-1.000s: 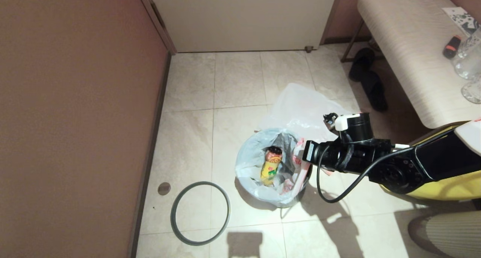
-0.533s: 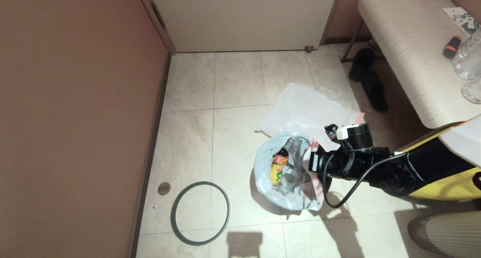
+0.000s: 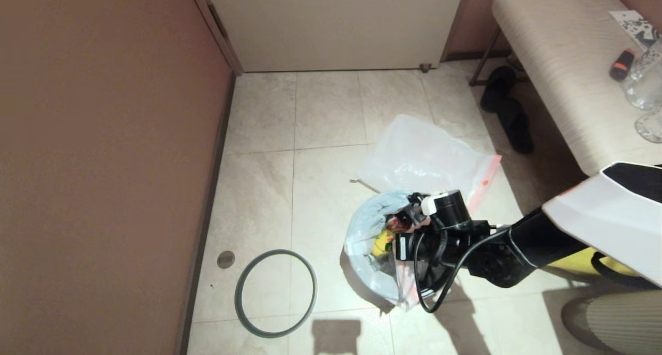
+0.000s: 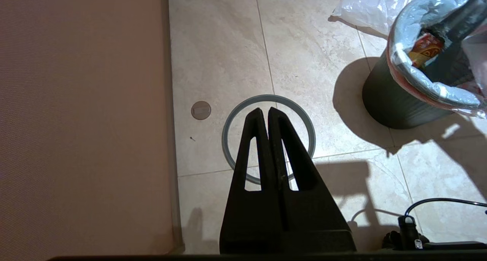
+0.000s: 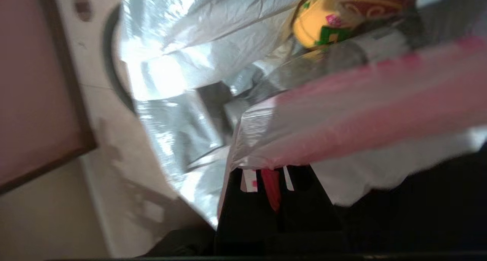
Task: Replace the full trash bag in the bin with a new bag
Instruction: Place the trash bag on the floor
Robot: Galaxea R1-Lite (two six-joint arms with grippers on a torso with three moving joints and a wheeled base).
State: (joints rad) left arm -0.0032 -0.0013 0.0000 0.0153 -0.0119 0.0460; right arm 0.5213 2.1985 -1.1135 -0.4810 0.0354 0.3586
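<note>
The bin (image 4: pixel 395 105), black and round, stands on the tile floor with the full trash bag (image 3: pixel 367 231) folded over its rim. A yellow-labelled bottle (image 3: pixel 381 239) shows inside the bag. My right gripper (image 5: pixel 266 173) reaches over the bin's near right side. It is shut on the full trash bag's (image 5: pixel 213 25) pink hem, and a red strip of it sits between the fingers. The new bag (image 3: pixel 424 158) lies flat on the floor just behind the bin. The grey hoop rim (image 3: pixel 275 293) lies to the bin's left. My left gripper (image 4: pixel 265 110) hangs shut and empty, pointing toward that hoop (image 4: pixel 232 116).
A brown wall (image 3: pixel 103 163) runs along the left and a white door (image 3: pixel 336 24) closes the far end. A padded bench (image 3: pixel 558 75) with glassware stands at the right, with black slippers (image 3: pixel 504 106) under its end. A floor drain (image 3: pixel 226 259) sits near the wall.
My right arm has swung left and nearer across the bin's mouth, dragging the bag's hem. The bin and bag have shifted a little to the right and the bag's opening has narrowed.
</note>
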